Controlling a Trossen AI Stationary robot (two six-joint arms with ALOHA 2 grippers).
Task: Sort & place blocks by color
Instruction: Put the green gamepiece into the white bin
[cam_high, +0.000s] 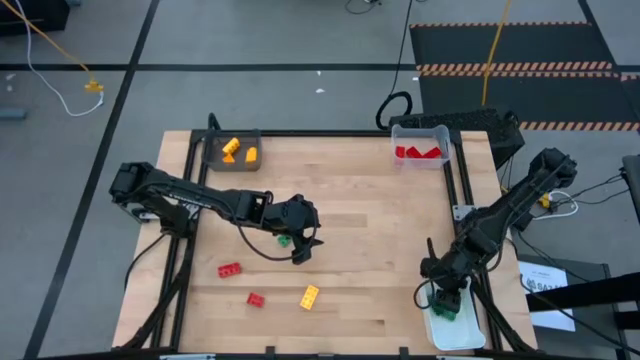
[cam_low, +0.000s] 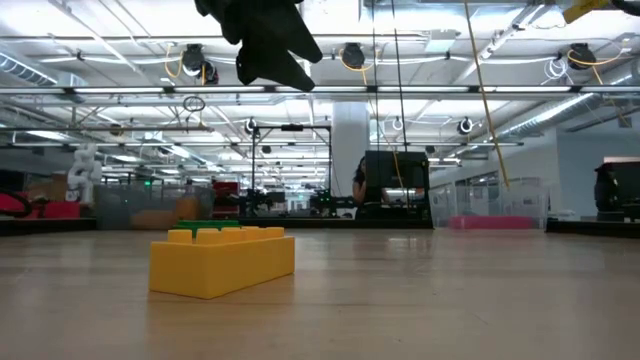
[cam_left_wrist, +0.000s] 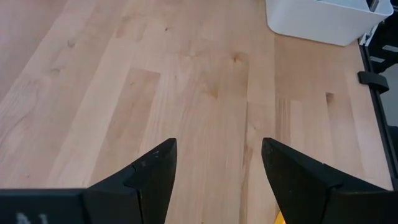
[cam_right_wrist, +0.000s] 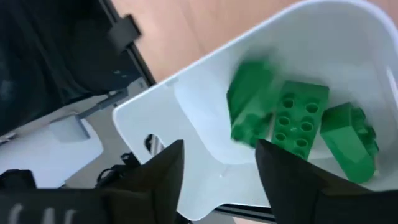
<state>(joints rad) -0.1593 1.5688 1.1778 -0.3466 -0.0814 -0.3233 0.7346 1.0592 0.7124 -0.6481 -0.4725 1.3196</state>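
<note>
My left gripper (cam_high: 303, 245) (cam_left_wrist: 217, 146) hangs open over the middle of the table, nothing between its fingers. A green block (cam_high: 284, 240) lies on the wood just beside it. Two red blocks (cam_high: 229, 269) (cam_high: 256, 299) and a yellow block (cam_high: 310, 296) (cam_low: 222, 260) lie nearer the front edge. My right gripper (cam_high: 437, 295) (cam_right_wrist: 217, 146) stands open above the white tray (cam_right_wrist: 155, 99) at the near right. Three green blocks (cam_right_wrist: 301, 121) lie in that tray; one of them (cam_right_wrist: 249, 106) shows blurred.
A dark grey tray (cam_high: 215, 160) with yellow-orange blocks stands at the far left. A clear tray (cam_high: 420, 132) with red blocks stands at the far right. Black frame rails (cam_high: 455, 190) run along the table's sides. Bare wood lies between the trays.
</note>
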